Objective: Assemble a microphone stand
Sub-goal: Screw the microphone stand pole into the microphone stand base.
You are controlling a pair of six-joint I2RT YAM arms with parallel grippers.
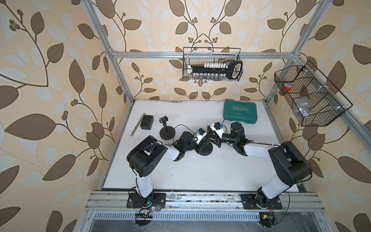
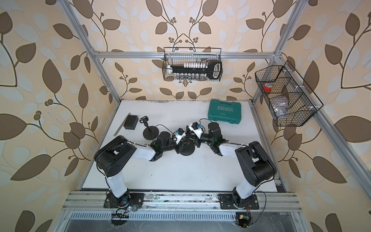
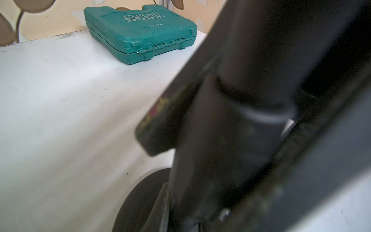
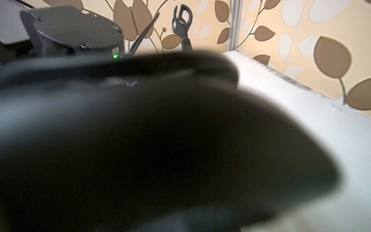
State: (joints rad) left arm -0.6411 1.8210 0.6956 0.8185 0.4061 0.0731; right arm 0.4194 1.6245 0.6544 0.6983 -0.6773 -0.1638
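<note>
A round black base (image 1: 205,151) lies mid-table under both wrists, seen in both top views (image 2: 187,150). My left gripper (image 1: 201,141) is shut on the black pole (image 3: 230,140) that rises from that base (image 3: 140,202). My right gripper (image 1: 210,134) reaches the same pole from the far right. One of its fingers (image 3: 158,128) lies against the pole; the other is hidden. A dark blur fills the right wrist view. A second stand (image 1: 167,133), upright with a clip (image 4: 182,22) on top, stands to the left.
A teal tool case (image 1: 240,111) lies at the back right. At the back left are a black box (image 1: 147,122) and a metal ruler (image 1: 138,124). Wire baskets hang on the back rail (image 1: 212,64) and the right rail (image 1: 307,96).
</note>
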